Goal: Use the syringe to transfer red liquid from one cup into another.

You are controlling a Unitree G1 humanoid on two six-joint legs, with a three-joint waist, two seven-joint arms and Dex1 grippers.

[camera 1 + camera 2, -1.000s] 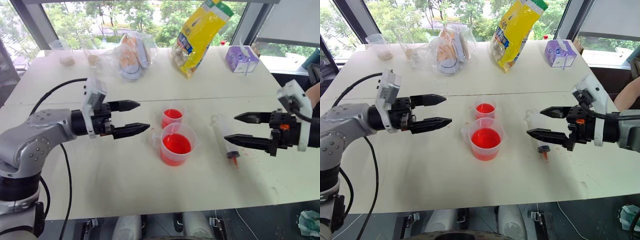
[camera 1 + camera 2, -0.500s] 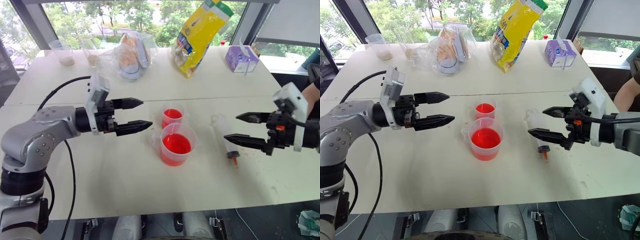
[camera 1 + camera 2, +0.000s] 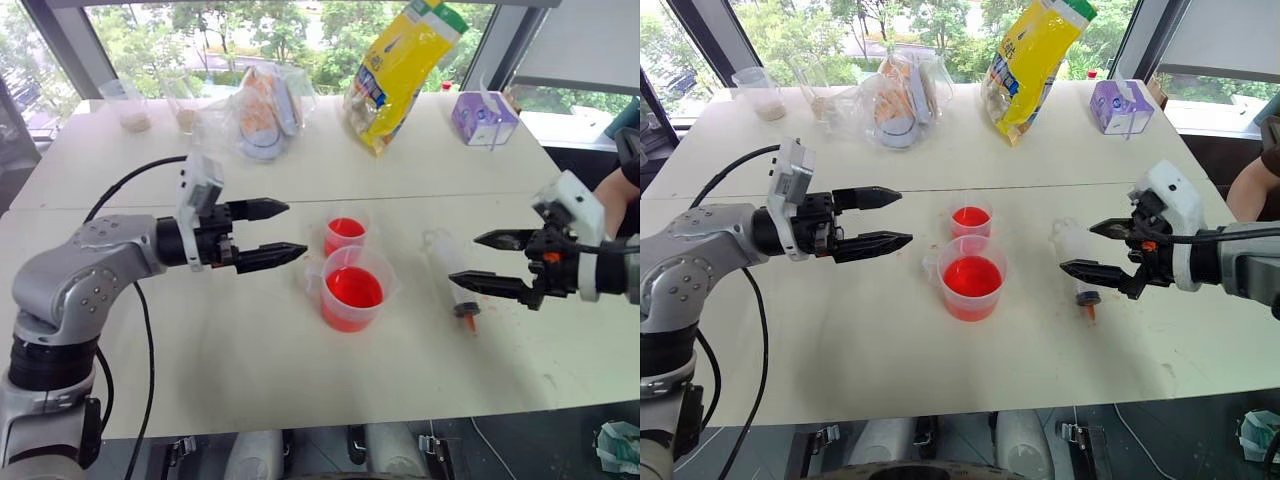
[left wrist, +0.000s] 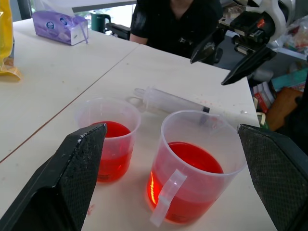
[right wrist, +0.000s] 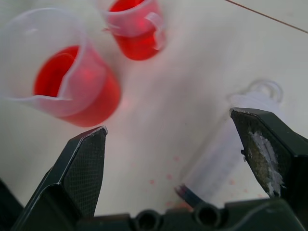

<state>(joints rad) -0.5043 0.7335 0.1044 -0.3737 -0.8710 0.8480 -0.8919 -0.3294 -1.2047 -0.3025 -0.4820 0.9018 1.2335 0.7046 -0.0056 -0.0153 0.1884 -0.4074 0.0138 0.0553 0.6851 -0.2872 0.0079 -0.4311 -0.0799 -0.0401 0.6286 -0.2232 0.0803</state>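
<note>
Nearest, the handled beaker (image 3: 352,290) of red liquid (image 3: 353,287) stands mid-table with the small cup (image 3: 344,235) just behind it, the syringe (image 3: 450,276) lying flat alongside, flanked by the left gripper (image 3: 272,232) and right gripper (image 3: 490,261), both spread wide and empty, bags (image 3: 400,70) lining the far edge.

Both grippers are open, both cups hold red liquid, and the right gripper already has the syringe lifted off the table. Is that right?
Not quite. The syringe is not lifted: it lies flat on the table, right of the beaker and small cup, as the left eye view shows. The right gripper hovers open beside it, holding nothing. The left gripper is open too, and both cups hold red liquid.
</note>
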